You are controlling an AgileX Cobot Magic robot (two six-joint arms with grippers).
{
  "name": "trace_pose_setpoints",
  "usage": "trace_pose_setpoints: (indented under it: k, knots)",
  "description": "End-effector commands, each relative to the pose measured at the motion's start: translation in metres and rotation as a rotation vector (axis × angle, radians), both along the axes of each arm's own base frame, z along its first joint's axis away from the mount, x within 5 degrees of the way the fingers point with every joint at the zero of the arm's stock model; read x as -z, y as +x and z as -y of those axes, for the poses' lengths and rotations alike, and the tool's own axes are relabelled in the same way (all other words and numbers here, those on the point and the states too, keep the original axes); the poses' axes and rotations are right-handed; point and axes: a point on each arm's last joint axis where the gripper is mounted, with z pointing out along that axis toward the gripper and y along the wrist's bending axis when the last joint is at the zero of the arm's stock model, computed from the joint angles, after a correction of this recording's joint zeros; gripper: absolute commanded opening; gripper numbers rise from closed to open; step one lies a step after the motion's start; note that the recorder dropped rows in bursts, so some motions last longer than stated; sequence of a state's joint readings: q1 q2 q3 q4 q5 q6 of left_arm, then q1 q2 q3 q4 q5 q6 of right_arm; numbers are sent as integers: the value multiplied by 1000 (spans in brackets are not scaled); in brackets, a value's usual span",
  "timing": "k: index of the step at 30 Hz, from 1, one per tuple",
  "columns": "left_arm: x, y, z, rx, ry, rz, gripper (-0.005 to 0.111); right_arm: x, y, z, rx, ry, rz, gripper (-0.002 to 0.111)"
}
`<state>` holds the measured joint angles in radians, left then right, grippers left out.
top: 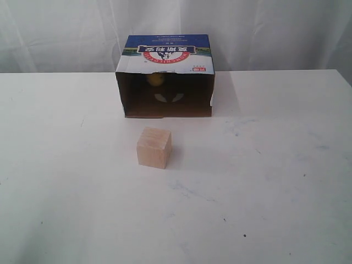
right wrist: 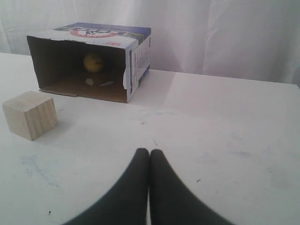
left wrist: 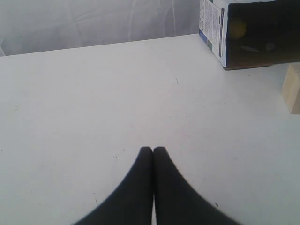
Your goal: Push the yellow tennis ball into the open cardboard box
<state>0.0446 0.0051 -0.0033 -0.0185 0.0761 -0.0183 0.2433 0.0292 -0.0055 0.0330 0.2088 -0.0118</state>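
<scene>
In the exterior view, the open cardboard box (top: 165, 52) lies on its side on the white table (top: 275, 192). Its open mouth faces the front, so a ball can roll straight in. The yellow tennis ball (top: 155, 80) is inside the box, far back in the dark, so the job looks done. The wooden cube (top: 154, 147) sits in front of the box mouth, a little apart from it. No arm shows here.

In the left wrist view, the left gripper (left wrist: 153, 151) has its two black fingers pressed together with nothing between them. It is well away from the box, out past the box's side wall. I think it is just resting, since nothing is left to push. The ball is only a dim yellow spot inside the box.

In the right wrist view, the right gripper (right wrist: 149, 152) is closed too and holds nothing. It hangs over the table in front of the box, well apart from it. The ball shows best here. It is round, fuzzy and yellow, deep inside the box.
</scene>
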Motion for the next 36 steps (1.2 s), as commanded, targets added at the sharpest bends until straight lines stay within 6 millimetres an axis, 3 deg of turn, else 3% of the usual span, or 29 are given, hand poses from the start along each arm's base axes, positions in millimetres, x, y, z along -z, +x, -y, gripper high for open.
trace_pose_setpoints:
  k: [1,15,36]
  knots:
    - [1,0,1,10,-6,2,0,0,0,0,-5,-28,23,0]
    - [1,0,1,10,-6,2,0,0,0,0,-5,-24,19,0]
    - [1,0,1,10,-6,2,0,0,2,13,233,-26,17,0]
